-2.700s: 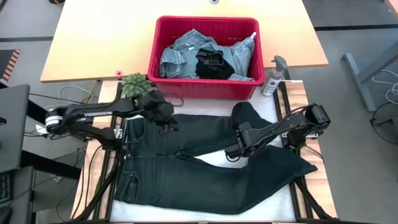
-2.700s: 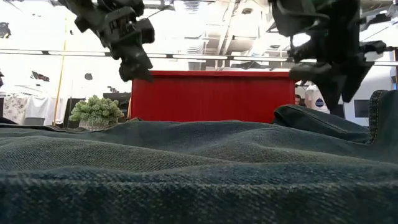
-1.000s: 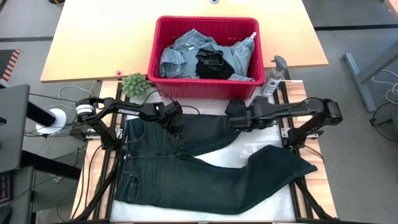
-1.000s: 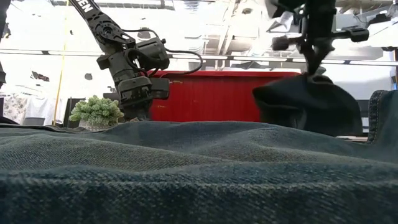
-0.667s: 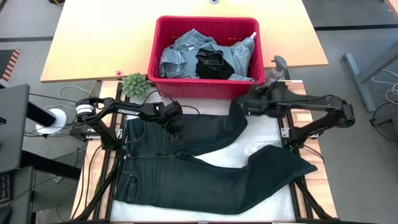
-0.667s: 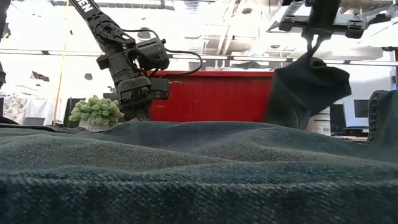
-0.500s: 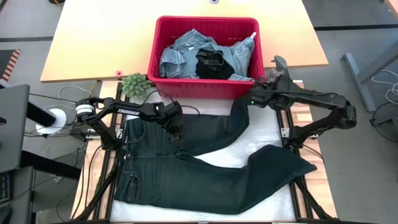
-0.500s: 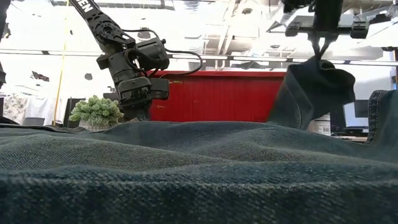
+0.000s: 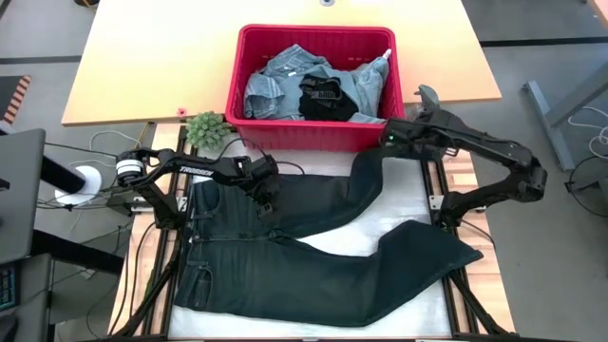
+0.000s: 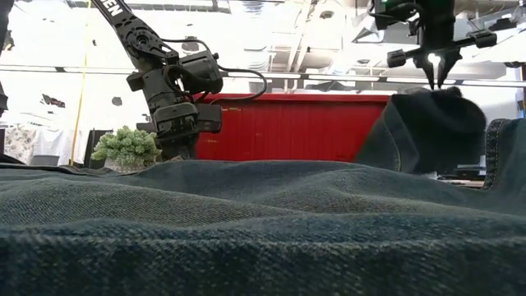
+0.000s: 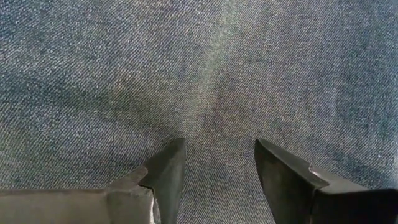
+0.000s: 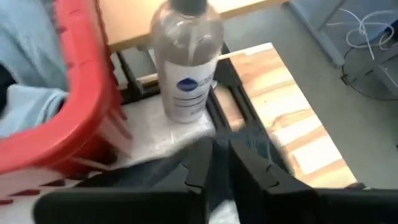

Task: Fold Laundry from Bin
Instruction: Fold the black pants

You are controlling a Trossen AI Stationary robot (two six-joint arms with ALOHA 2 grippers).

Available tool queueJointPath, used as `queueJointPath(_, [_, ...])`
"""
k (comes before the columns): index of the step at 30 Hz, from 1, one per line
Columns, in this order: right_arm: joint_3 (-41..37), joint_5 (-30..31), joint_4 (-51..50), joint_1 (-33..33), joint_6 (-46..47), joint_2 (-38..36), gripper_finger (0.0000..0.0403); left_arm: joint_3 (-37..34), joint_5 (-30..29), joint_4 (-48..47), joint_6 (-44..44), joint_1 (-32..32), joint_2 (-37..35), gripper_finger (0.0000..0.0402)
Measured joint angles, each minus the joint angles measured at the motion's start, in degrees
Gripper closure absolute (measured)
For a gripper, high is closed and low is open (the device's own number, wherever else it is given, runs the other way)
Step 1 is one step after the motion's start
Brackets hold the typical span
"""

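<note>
A pair of dark jeans (image 9: 313, 256) lies spread flat on the table, waistband toward the left edge, with both legs running right. My left gripper (image 9: 266, 198) is open and low on the jeans beside the crotch. My right gripper (image 10: 434, 76) hovers at the far right, close over the raised hem end (image 10: 427, 123) of the far leg, its fingers a narrow gap apart. The red bin (image 9: 237, 76) stands beyond the far edge, holding light blue and black laundry (image 9: 285, 81). My left gripper stands with both open fingertips (image 11: 174, 155) set down on one flat stretch of denim (image 11: 214, 118) near the crotch. It comes slanting down from the table's left. The jeans lie flat beneath it. My right gripper: I cannot tell whether its tips touch the leg's hem end.
A small green plant (image 9: 207, 128) stands at the bin's near left corner. A clear spray bottle (image 12: 186, 62) stands at the bin's near right corner, close to my right gripper. White table surface (image 9: 408, 204) shows between the two legs.
My right gripper has carried the far leg's hem end up and toward the far right corner, drawing out the leg that lay doubled back. Its fingertips have then parted, and the hem end is still raised high, right at them.
</note>
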Motion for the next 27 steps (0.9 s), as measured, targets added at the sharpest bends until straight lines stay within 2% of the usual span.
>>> queueJointPath(9, [0.0, 1.43, 1.4, 0.43, -1.46, -7.32, 0.0245, 0.0, -0.22, 0.01, -0.3, 0.0, 0.0, 0.0218])
queueJointPath(11, [0.0, 1.29, 4.95, 1.6, -2.64, -9.25, 0.0237, 0.0, -0.31, 0.02, -0.33, 0.0, 0.0, 0.0218])
queueJointPath(15, [0.01, -3.43, 18.23, 8.07, -15.28, -10.32, 0.0231, 0.0, -0.35, 0.05, -1.14, 0.0, 0.0, 0.0218])
queueJointPath(18, [0.06, -6.51, 23.5, 14.71, -18.27, -6.99, 0.0231, 0.0, -0.39, 0.13, -1.78, 0.0, 0.0, 0.0218])
queueJointPath(20, [0.0, -6.2, 22.14, 20.4, -14.43, -3.31, 0.0234, 0.0, -0.41, 0.15, -1.83, 0.0, 0.0, 0.0218])
queueJointPath(22, [-0.11, -4.74, 18.19, 25.96, -6.26, 0.84, 0.0237, 0.0, -0.42, 0.17, -2.32, 0.0, 0.0, 0.0218])
queueJointPath(25, [-0.11, -2.91, 10.51, 34.09, 11.57, 6.49, 0.0238, 0.0, -0.42, 0.2, -2.44, 0.0, 0.0, 0.0218])
queueJointPath(27, [-0.11, 0.4, 7.24, 39.28, 24.45, 9.99, 0.0233, 0.0, -0.35, 0.2, -2.69, 0.0, 0.0, 0.0218])
